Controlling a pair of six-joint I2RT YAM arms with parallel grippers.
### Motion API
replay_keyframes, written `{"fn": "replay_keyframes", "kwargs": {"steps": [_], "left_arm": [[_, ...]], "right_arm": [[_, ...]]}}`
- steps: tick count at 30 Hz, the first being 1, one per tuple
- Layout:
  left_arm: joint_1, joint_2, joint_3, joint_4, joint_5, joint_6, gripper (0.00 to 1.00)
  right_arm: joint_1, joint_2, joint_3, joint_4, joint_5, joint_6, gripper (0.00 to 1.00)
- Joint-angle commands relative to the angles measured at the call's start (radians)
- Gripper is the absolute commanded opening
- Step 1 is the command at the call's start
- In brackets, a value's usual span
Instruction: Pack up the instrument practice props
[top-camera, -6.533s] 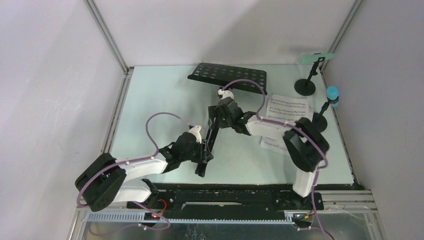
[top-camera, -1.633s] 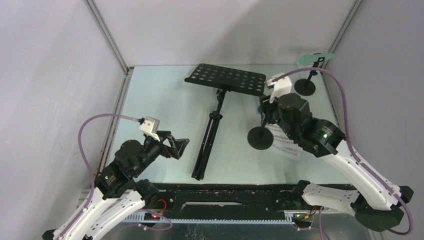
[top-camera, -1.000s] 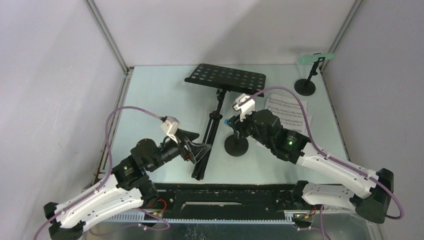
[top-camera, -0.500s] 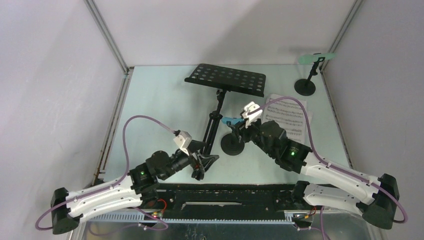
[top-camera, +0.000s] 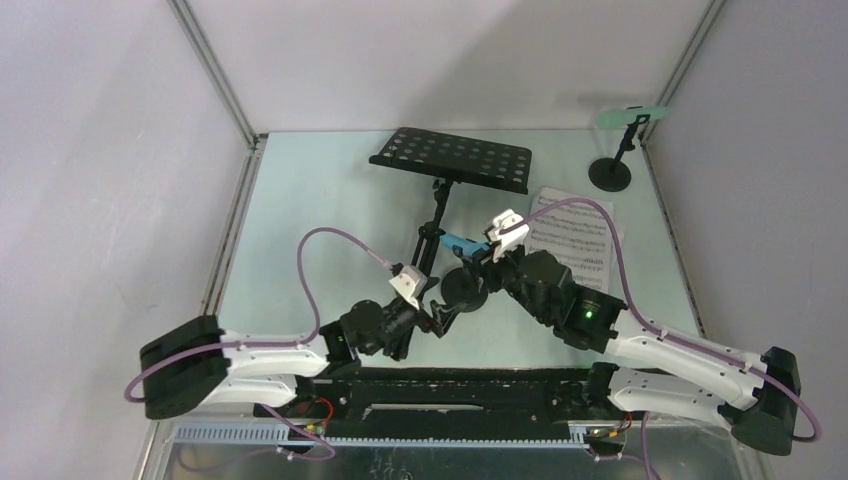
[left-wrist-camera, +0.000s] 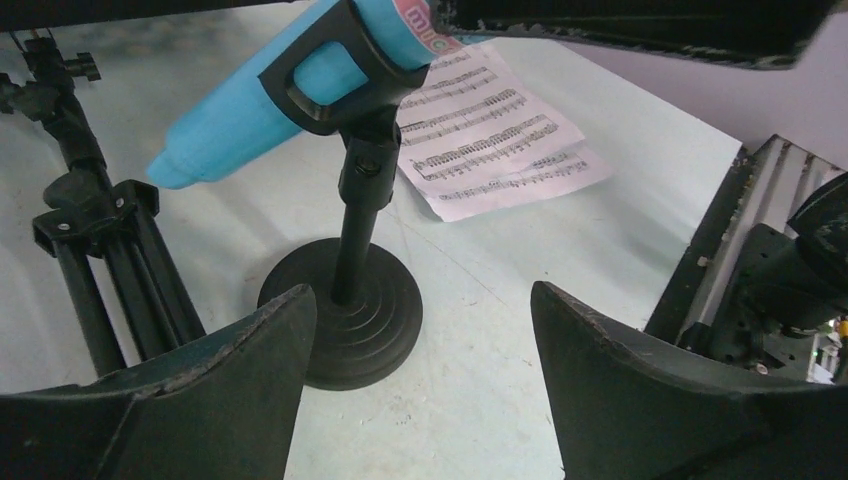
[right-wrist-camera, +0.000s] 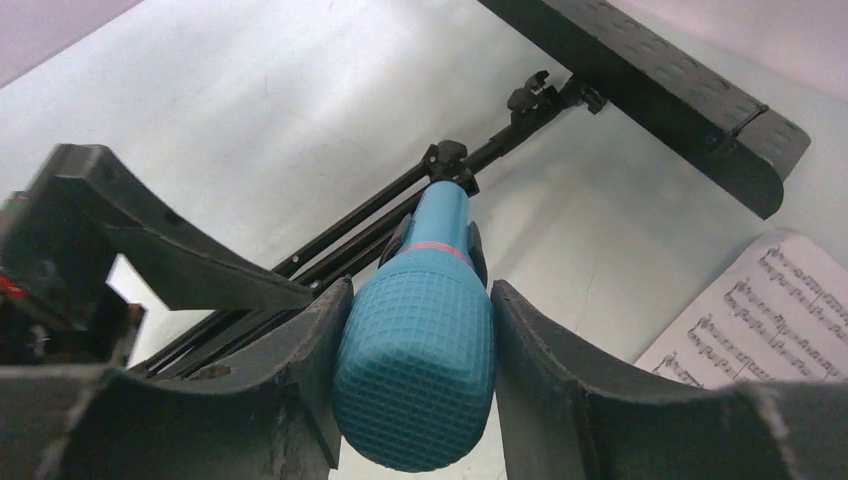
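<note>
props status: blue microphone (right-wrist-camera: 415, 370) is sitting clipped in its round-based holder (left-wrist-camera: 345, 310) near the middle of the table (top-camera: 300, 200), just beside the folded legs of the music rack (top-camera: 455, 158); holder base appears to be resting on the surface; right gripper (right-wrist-camera: 420, 300) is pinching the microphone's meshed head from both sides, fingers about half spread and touching it; left gripper (left-wrist-camera: 420, 300) is hovering low with fingers standing wide, holding nothing, the holder base lying just ahead between them.

judging progress: early; the blue microphone is not yet parted from its holder; the rack is lying on its side, perforated desk attached; sheet-music pages (top-camera: 575, 235) are lying loose to the right; mint-green microphone (top-camera: 628, 117) is sitting in the second holder (top-camera: 610, 175) at the far right corner, well apart from both arms.

containers: no box, bag or case is showing in any view; so nothing is looking packed, and where the props are meant to go i cannot tell.
</note>
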Motion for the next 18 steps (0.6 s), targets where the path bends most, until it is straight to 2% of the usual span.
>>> {"fn": "replay_keyframes", "kwargs": {"steps": [1,6,10,15,18], "left_arm": [[-0.006,0.139,0.028,0.283,-0.047,0.041,0.83],[-0.006,0.296,0.082,0.390,-0.131,0.016,0.72],[-0.005,0.396,0.097,0.509,-0.175,0.014,0.69],[-0.005,0.454,0.151,0.532,-0.160,0.024,0.67],[-0.003,0.483,0.178,0.527,-0.166,0.031,0.62]], "right_arm": [[0.036,-0.014,-0.013,-0.131,-0.023,0.137,0.00],[0.051,-0.028,-0.017,-0.172,-0.001,0.190,0.00],[0.062,-0.040,-0.033,-0.182,0.002,0.200,0.00],[0.067,-0.057,-0.040,-0.213,0.007,0.220,0.00],[0.068,-0.073,-0.050,-0.217,0.007,0.230,0.00]]}}
